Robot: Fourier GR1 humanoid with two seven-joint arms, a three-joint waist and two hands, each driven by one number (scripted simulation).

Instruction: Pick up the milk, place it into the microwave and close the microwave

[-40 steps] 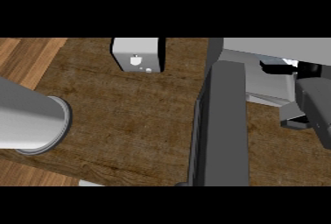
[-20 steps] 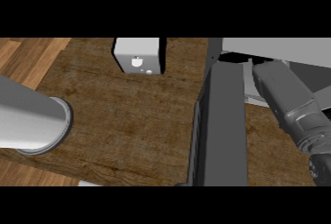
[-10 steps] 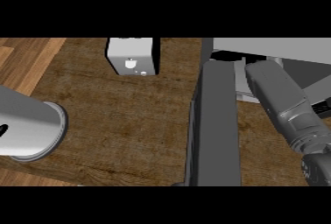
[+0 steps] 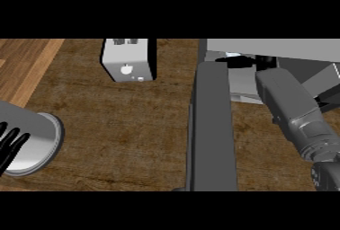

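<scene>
Microwave door [image 4: 212, 126] open on the counter's [image 4: 119, 130] right side.
Right hand [image 4: 266, 60] seemingly inside, state untellable; left hand [image 4: 9, 143] spread at left edge; toaster [image 4: 129, 60] beyond.

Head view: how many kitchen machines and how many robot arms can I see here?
Kitchen machines: 2, the toaster and the microwave
Robot arms: 2, the left arm and the right arm
Total: 4

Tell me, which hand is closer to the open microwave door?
The right. The right hand is close beside the microwave door, on its right; the left hand rests far off at the view's left edge.
</scene>
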